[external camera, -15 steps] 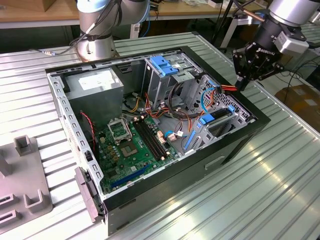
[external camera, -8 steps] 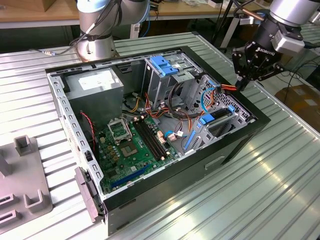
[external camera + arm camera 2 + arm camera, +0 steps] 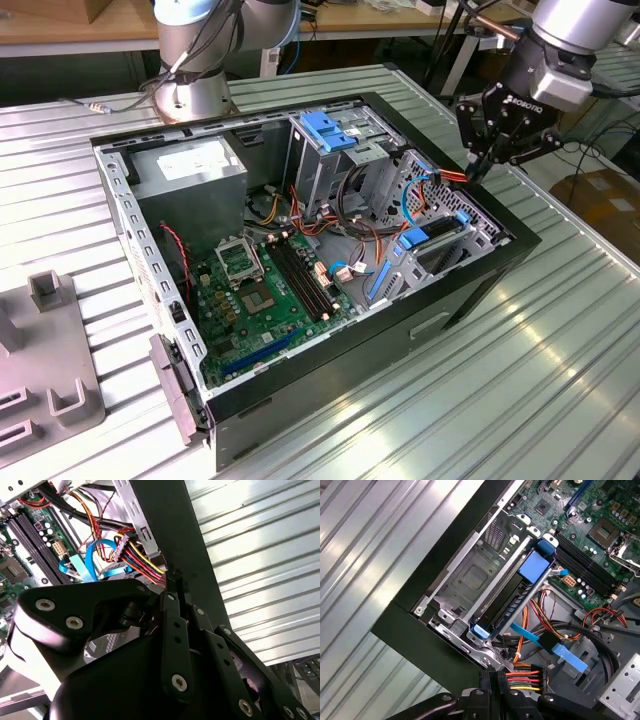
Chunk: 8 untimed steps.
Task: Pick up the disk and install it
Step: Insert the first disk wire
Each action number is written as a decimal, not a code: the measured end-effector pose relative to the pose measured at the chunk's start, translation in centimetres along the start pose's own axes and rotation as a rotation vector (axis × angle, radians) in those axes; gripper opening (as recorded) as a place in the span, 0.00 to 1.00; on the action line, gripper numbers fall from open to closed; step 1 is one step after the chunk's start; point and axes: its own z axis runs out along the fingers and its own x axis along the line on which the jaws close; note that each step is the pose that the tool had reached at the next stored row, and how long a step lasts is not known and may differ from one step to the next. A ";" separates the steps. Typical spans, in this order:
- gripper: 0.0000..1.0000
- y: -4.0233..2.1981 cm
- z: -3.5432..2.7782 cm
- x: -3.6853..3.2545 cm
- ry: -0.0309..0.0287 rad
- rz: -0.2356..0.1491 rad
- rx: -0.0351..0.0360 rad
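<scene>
One grey moulded fixture [image 3: 45, 375] lies at the exterior view's left edge on the ribbed metal table [image 3: 520, 380]. Next to it, toward the exterior view's right, the open computer case [image 3: 330, 345] lies on its side with its inside facing up. Within it, the power supply [image 3: 190, 168] sits at the far left corner and the green motherboard [image 3: 260, 290] is below it, with black memory slots [image 3: 300, 275] running along the board. Behind the case the arm's base [image 3: 195, 70] stands on the table. Further right, the tall metal cage [image 3: 320, 160] carries a blue plastic latch [image 3: 325, 130] on top, and loose red, orange and blue cables [image 3: 365, 225] trail past it. Right of these is the lower drive cage [image 3: 470, 580] at the case's near right corner. The disk [image 3: 512, 607] sits edge-on in this cage, its blue carrier rail showing in the first wrist view. At the exterior view's right the gripper [image 3: 478, 170] hangs over the case's right rim, beside the drive cage. Its fingers [image 3: 170, 610] are drawn nearly together with a small gap at the tips. The tips rest against a bundle of red, orange, yellow and black power wires [image 3: 522, 679] in both wrist views. They pinch the bundle.
</scene>
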 end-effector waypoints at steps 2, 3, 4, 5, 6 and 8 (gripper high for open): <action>0.16 0.67 0.00 -0.51 0.0000 0.021 0.0002; 0.16 0.69 0.01 -0.51 0.0000 0.026 0.0002; 0.16 0.69 0.01 -0.51 0.0001 0.033 0.0002; 0.16 0.68 0.01 -0.52 0.0001 0.039 0.0003; 0.16 0.68 0.01 -0.52 0.0002 0.048 0.0004; 0.16 0.68 0.02 -0.53 0.0004 0.070 0.0004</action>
